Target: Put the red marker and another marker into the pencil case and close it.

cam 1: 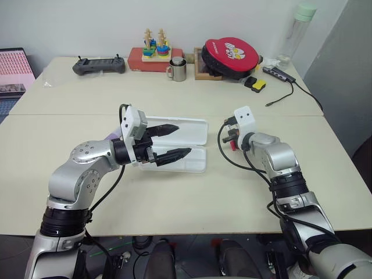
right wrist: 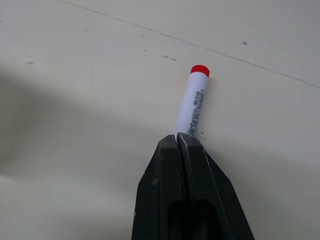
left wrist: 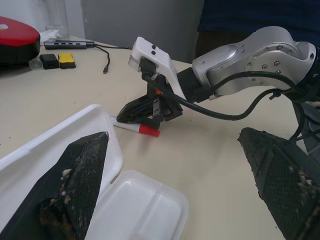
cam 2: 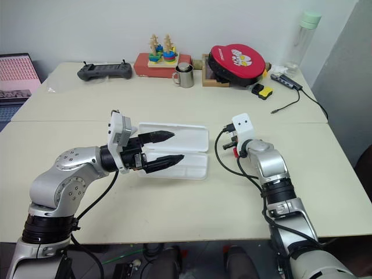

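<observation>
While the left gripper (cam 1: 174,141) hangs over the open pencil case (cam 1: 195,135) with its fingers (left wrist: 82,175) spread wide and empty, the right gripper (right wrist: 178,142) has its fingers pressed fully together. The red marker (right wrist: 194,102) lies on the desk (cam 1: 174,197) just past those closed tips, its barrel running away from them toward the red end; the tips do not pinch it. It rests beside the case, outside it.

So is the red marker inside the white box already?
No, the red marker lies on the table beside the open pencil case, under the right gripper.
</observation>
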